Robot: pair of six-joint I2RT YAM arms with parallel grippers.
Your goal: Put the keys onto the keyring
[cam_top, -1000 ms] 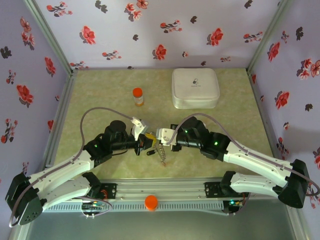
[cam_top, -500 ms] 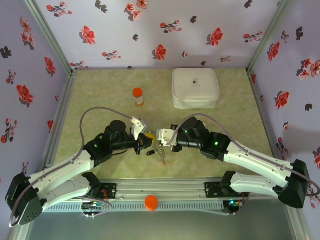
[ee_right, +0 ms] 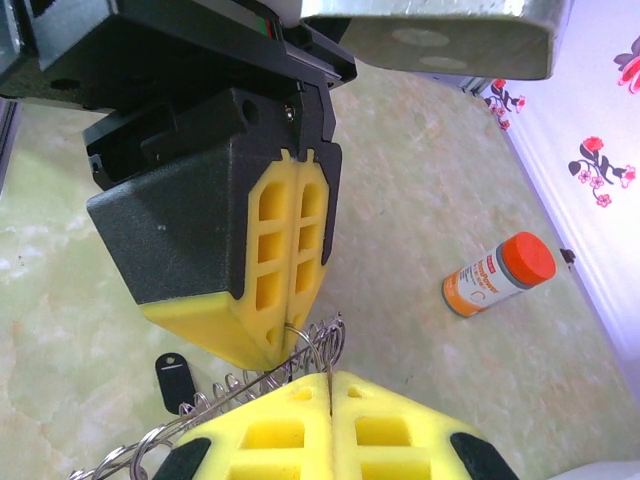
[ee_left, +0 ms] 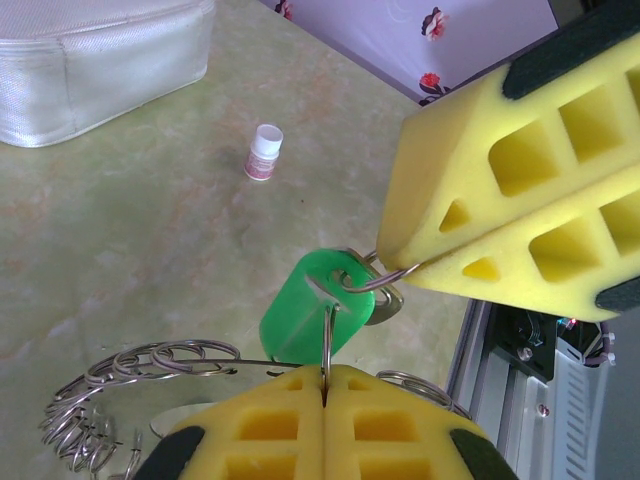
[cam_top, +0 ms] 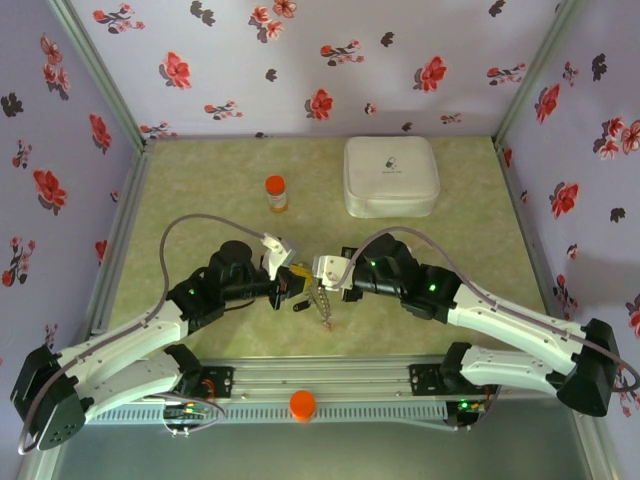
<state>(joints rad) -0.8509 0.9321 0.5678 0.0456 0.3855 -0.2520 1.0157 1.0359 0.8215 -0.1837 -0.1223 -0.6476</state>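
The big white rounded-square case [cam_top: 391, 176] sits at one o'clock on the pale green table [cam_top: 200, 180]. Nearer six o'clock, the left gripper [ee_left: 325, 385] pinches thin wire of the grey wire-loop keyring [ee_left: 150, 360], and the right gripper pinches a key's small metal ring. A small green plastic key [ee_left: 305, 315] hangs between them.

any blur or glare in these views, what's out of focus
Top external: even, soft light, sharp throughout. Left wrist: green key and keyring crisp, white case a touch softer. Right wrist: orange bottle clear, no harsh glare.
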